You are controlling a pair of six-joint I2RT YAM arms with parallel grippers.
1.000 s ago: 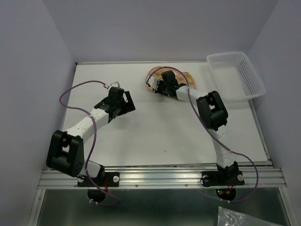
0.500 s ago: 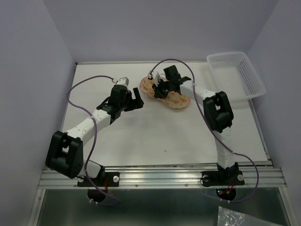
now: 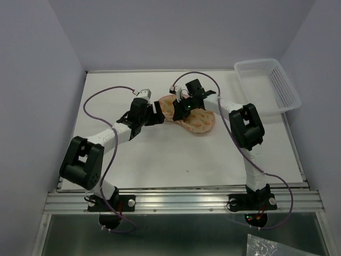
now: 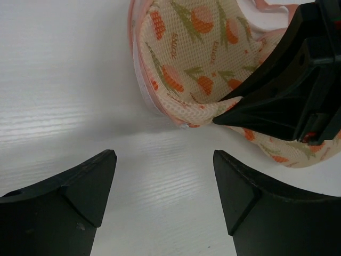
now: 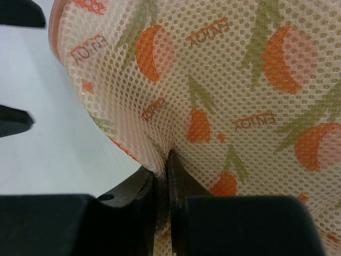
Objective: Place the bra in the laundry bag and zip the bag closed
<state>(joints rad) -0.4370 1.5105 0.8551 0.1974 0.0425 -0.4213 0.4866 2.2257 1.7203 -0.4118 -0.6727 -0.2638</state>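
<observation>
Pinching laundry bag (image 3: 201, 121): right gripper (image 5: 162, 161) | left gripper (image 4: 164, 161) agape, empty | white table (image 3: 176, 156), lilac walls (image 3: 160, 32)

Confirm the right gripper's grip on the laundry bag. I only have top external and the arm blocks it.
Observer: Gripped. In the right wrist view the right gripper pinches a fold of the laundry bag mesh, fingers nearly together.
Operator: Left gripper?
Observer: Open. The left wrist view shows the left gripper spread above bare table, short of the bag and touching nothing.
Operator: Where on the bag is the pinch?
Observer: At the rim facing the left gripper. The left wrist view shows the mesh drawn into a peak there.
</observation>
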